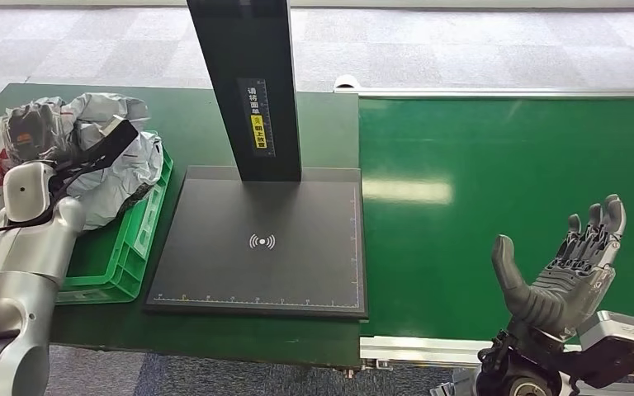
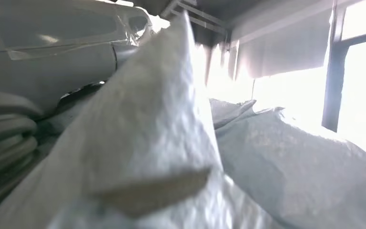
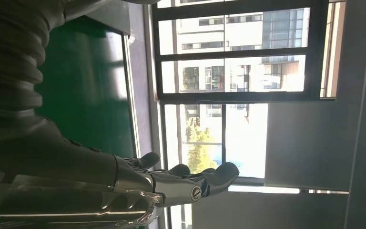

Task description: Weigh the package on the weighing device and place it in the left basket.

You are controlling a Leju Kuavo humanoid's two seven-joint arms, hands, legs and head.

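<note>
The weighing device [image 1: 257,243] is a flat black platform with a wireless symbol at its centre and ruled scales along its edges. A black upright column [image 1: 248,82] carrying a label rises from its far edge. The platform rests on a dark green surface [image 1: 182,124] and nothing lies on its top.

The left basket [image 1: 136,239] is a green plastic crate standing just beside the platform, on the robot's left. It holds a heap of grey plastic packages [image 1: 111,161], piled above its rim.

The left arm [image 1: 25,256] reaches forward over the near rim of the basket into the heap. The left hand is buried among the packages, so the state of its fingers cannot be told. In the left wrist view, crumpled white-grey packaging [image 2: 138,143] lies close against the camera, with further bags [image 2: 305,167] behind it. Which package is the one to be weighed cannot be told; all visible packages are at the basket.

The right hand [image 1: 561,276] is raised above the near edge of the green conveyor belt [image 1: 495,148], to the right of the platform. Its palm faces inward, its fingers [image 1: 598,227] point upward and stand apart, and it holds nothing. The right wrist view shows the fingers [image 3: 190,183] extended side by side toward a window [image 3: 238,71].
</note>
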